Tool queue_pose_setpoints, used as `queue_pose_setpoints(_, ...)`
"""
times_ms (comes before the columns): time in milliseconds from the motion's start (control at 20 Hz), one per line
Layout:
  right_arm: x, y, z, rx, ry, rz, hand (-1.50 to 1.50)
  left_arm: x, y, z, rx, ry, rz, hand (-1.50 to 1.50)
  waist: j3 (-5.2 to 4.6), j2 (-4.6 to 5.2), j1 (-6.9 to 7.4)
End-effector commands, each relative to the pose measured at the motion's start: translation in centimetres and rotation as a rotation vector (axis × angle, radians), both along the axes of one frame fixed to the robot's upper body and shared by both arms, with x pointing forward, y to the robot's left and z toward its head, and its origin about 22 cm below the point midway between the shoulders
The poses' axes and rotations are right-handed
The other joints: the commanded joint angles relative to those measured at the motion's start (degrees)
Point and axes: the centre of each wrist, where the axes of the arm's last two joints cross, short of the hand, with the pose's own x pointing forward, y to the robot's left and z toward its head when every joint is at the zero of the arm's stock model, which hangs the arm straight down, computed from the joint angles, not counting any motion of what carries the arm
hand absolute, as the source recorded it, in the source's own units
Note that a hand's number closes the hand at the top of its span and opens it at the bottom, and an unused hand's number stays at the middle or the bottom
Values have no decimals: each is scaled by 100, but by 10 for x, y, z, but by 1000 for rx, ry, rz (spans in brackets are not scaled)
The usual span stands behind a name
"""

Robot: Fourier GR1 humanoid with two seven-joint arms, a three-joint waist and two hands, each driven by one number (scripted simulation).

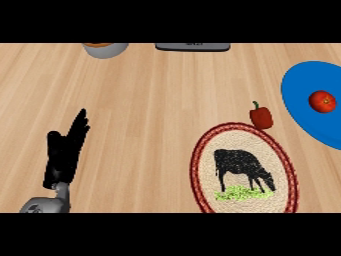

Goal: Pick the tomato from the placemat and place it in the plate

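Far right of your left hand (66, 150), which rests open with straight fingers, the small round red tomato (322, 101) lies on the blue round plate (306, 85), beyond the woven oval cow-print placemat (244, 170). Right hand unseen but for a dark fingertip at the right edge.

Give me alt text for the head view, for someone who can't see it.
A tomato lies on a blue plate at the right edge of a wooden counter. A red pepper stands just beyond an oval placemat bearing a cow picture. The left hand rests open at lower left.
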Motion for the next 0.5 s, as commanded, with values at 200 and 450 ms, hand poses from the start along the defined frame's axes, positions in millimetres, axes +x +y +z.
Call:
queue_pose_setpoints(200, 0, -5, 8, -50, -11, -34, -150, -3, 13, 5, 5, -8, -16, 0, 0, -4, 29)
queue_pose_setpoints(450, -14, 5, -28, -85, 63, -58, -150, -10, -5, 5, 2, 4, 3, 0, 1, -5, 20)
